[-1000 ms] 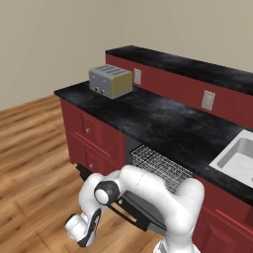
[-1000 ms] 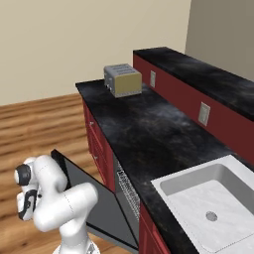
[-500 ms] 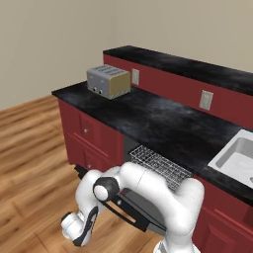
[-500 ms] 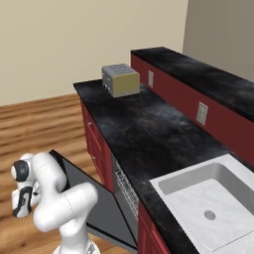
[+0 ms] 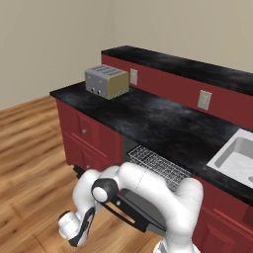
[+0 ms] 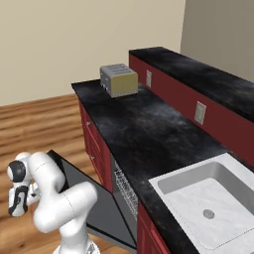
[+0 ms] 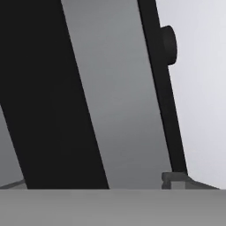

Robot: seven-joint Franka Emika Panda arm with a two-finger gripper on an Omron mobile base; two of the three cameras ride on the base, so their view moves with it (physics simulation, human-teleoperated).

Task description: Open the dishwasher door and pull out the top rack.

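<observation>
Claw [image 5: 74, 236] hangs low by the wood floor [image 5: 29, 148], pointing sideways toward the dishwasher door, out in front of the cabinets; it's open, fingers too dark and small in the base views, but the hand view shows both fingertips at the bottom edge, wide apart. Hand cam looks close up at slanted grey and black bands w/ a small dark knob at one edge; can't say for sure what part that is.

Just behind and above the claw, the dishwasher door [image 6: 94, 198] is tilted partly open, dark inner face up, arm draped over it. In the left base view its dark edge [image 5: 133, 217] shows under the arm's elbow.

Beyond the door, the top rack [image 5: 158, 165] of silver wire is still inside the opening, right under the lip of the black surface [image 5: 158, 118]. From the right base view the rack [image 6: 126, 191] shows edge-on inside the opening.

Further off: red cabinet fronts [image 5: 84, 133] beside the opening, toaster [image 5: 106, 81] at the far end of the surface, white sink [image 6: 208, 203] to the other side, wall outlets [image 5: 204, 99] on the red backsplash.
</observation>
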